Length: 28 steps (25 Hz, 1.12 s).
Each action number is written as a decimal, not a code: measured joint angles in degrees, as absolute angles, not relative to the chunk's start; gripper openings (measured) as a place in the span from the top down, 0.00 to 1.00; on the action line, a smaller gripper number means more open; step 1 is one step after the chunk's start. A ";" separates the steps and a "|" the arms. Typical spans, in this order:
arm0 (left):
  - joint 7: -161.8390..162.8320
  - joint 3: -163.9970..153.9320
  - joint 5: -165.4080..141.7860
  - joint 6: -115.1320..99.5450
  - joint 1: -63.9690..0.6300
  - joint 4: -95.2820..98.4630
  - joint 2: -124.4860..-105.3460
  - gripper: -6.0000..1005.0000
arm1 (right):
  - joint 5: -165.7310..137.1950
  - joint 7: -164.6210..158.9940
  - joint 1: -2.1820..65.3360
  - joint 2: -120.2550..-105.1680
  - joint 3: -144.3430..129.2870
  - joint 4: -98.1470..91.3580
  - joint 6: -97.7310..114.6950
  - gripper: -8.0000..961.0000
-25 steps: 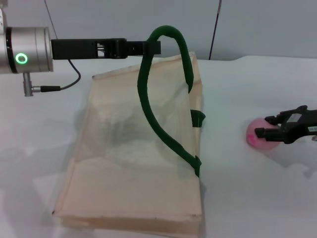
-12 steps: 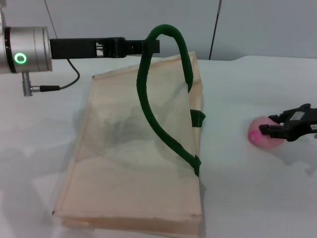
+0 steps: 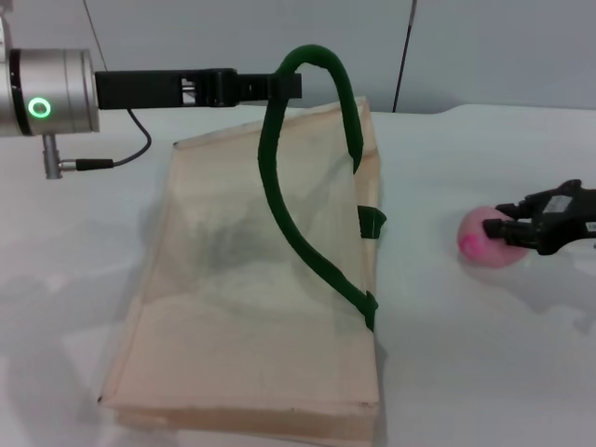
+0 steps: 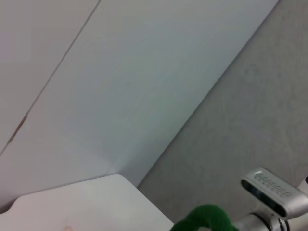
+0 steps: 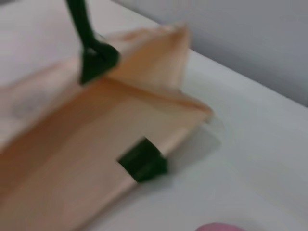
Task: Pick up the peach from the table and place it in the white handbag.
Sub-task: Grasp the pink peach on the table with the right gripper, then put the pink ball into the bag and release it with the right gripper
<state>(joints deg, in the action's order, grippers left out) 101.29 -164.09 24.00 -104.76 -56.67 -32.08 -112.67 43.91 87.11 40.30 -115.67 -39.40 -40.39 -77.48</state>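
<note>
The white handbag (image 3: 251, 279) lies on the table (image 3: 466, 363), its mouth toward the back. My left gripper (image 3: 291, 86) is shut on one dark green handle (image 3: 275, 186) and holds it raised, which pulls the bag's upper side up. The handle's top also shows in the left wrist view (image 4: 204, 220). The pink peach (image 3: 484, 238) is to the right of the bag, and my right gripper (image 3: 514, 229) is closing on it just above the tabletop. In the right wrist view the bag (image 5: 72, 159) fills the left part of the frame and the peach's top (image 5: 219, 227) peeks in at the edge.
A dark cable (image 3: 121, 163) hangs from my left wrist over the table behind the bag. The bag's second handle tab (image 3: 371, 222) sits on the side nearest the peach. A white wall rises behind the table.
My right gripper has closed in on the peach and moved it slightly up and toward the bag. The left arm and the raised handle have not moved.
</note>
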 joint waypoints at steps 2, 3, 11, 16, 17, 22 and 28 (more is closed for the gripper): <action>101.37 -164.09 24.00 -104.77 -57.06 -32.08 -112.67 0.88 | 45.53 87.94 40.20 -115.71 -39.50 -40.81 -79.12 0.69; 101.39 -164.09 24.05 -104.79 -57.24 -32.07 -112.67 0.88 | 46.22 88.24 40.18 -115.72 -39.61 -40.91 -79.76 0.70; 101.61 -164.09 25.22 -106.32 -58.61 -31.92 -112.64 0.88 | 49.28 90.29 41.62 -115.85 -40.36 -40.88 -83.53 0.76; 101.77 -164.09 26.50 -107.00 -59.86 -31.97 -112.62 0.88 | 53.88 91.16 42.87 -115.95 -45.10 -40.29 -84.37 0.78; 101.80 -164.09 26.80 -107.02 -60.08 -31.98 -112.61 0.88 | 55.10 91.17 43.11 -116.02 -46.84 -40.26 -84.26 0.79; 101.91 -164.09 28.35 -107.20 -60.56 -31.98 -112.42 0.88 | 60.27 91.17 44.29 -116.26 -54.76 -39.52 -83.69 0.83; 102.00 -164.09 30.19 -108.14 -60.73 -31.86 -111.95 0.88 | 64.59 91.18 46.81 -116.38 -62.82 -36.32 -80.82 0.87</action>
<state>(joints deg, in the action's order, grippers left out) 102.00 -164.09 30.19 -108.14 -60.73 -31.86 -111.95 64.58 91.18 46.81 -116.38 -62.82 -36.32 -80.82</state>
